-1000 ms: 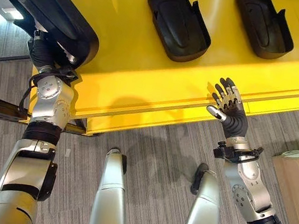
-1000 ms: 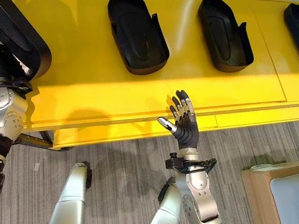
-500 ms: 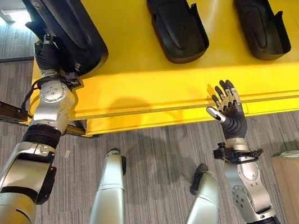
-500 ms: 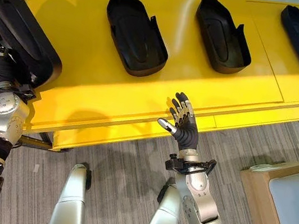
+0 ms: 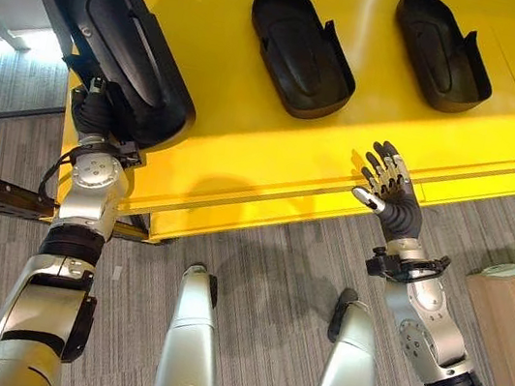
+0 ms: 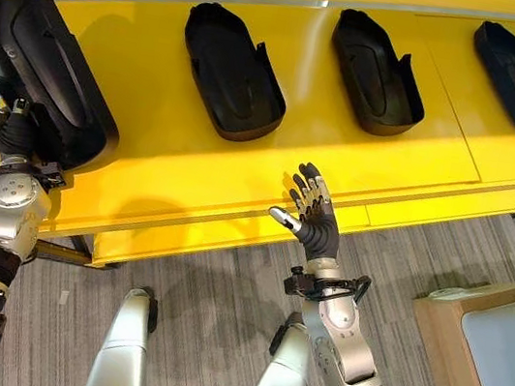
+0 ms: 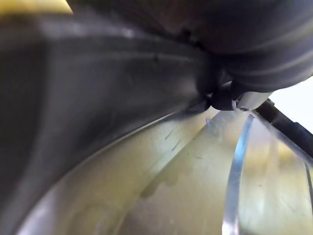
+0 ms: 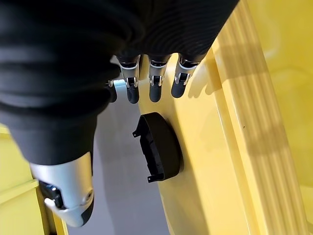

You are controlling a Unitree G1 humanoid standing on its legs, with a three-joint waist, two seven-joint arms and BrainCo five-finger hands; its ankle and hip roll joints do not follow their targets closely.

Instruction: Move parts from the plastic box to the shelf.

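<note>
Several parts lie in a row on the shelf [image 6: 271, 171]: one part [image 6: 233, 72] left of center, a second part [image 6: 376, 73] to its right, a third part [image 6: 511, 75] farther right. At the shelf's left end, the left hand [image 5: 94, 113] sits under a fourth part [image 6: 54, 87]. The right hand [image 6: 311, 216] stands before the shelf's front edge.

No legible text, label, number or sign appears in any view. The yellow shelf [image 6: 240, 180] and the black moulded parts [image 6: 233, 72] on it carry no readable markings.
</note>
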